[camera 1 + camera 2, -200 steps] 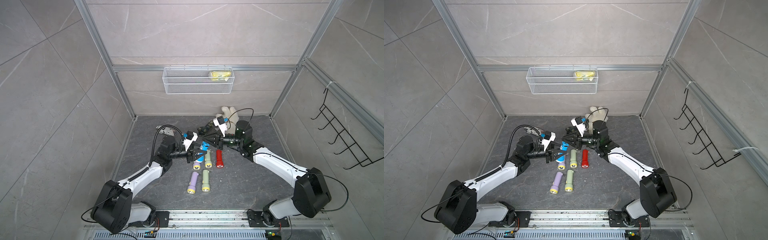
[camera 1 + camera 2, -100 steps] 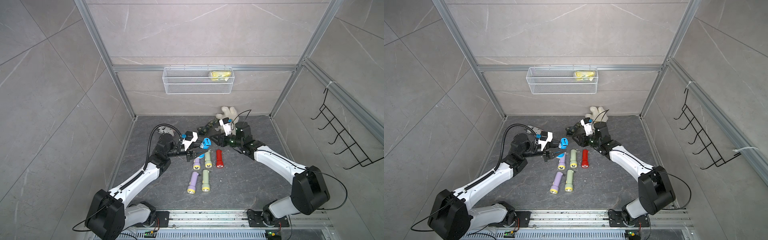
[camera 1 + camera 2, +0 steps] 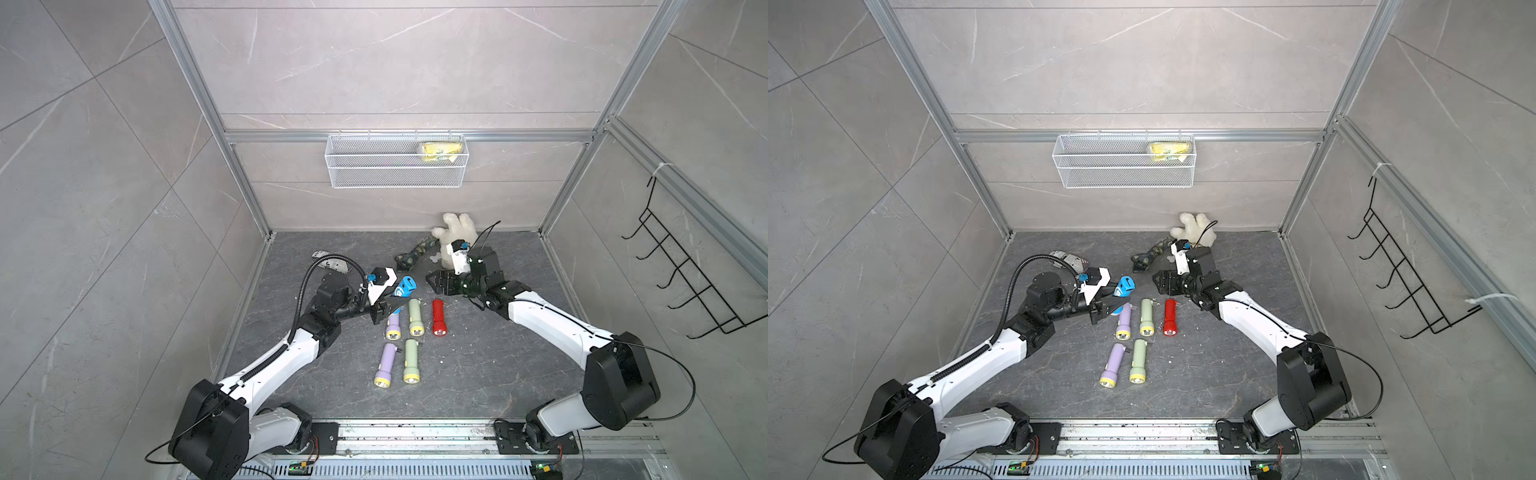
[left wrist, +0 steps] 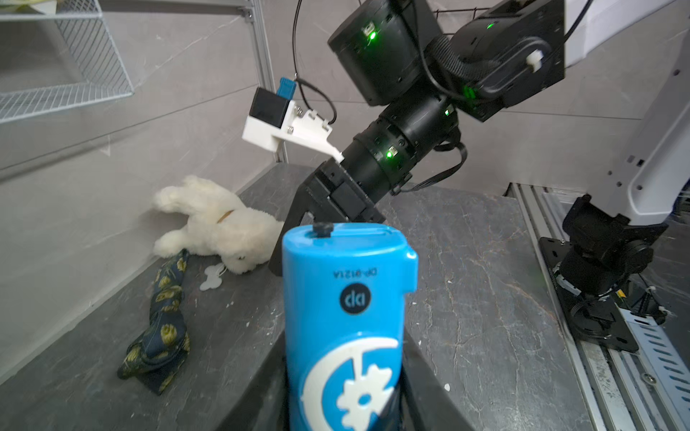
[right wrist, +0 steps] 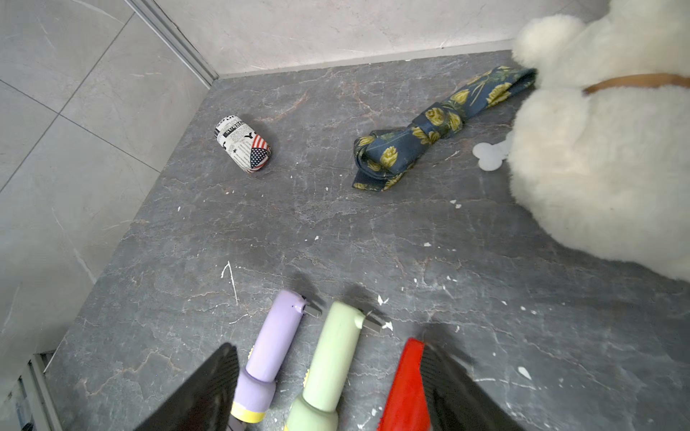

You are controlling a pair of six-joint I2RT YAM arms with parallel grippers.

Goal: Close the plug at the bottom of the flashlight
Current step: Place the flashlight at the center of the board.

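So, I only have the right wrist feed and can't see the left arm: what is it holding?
Observer: The left gripper is shut on a blue flashlight, held off the floor.
Operator: Is its plug folded in?
Observer: In the left wrist view, nothing metal sticks out of its end.
Operator: Is my gripper touching it?
Observer: No. In a top view the right gripper is open, with a gap between it and the flashlight.
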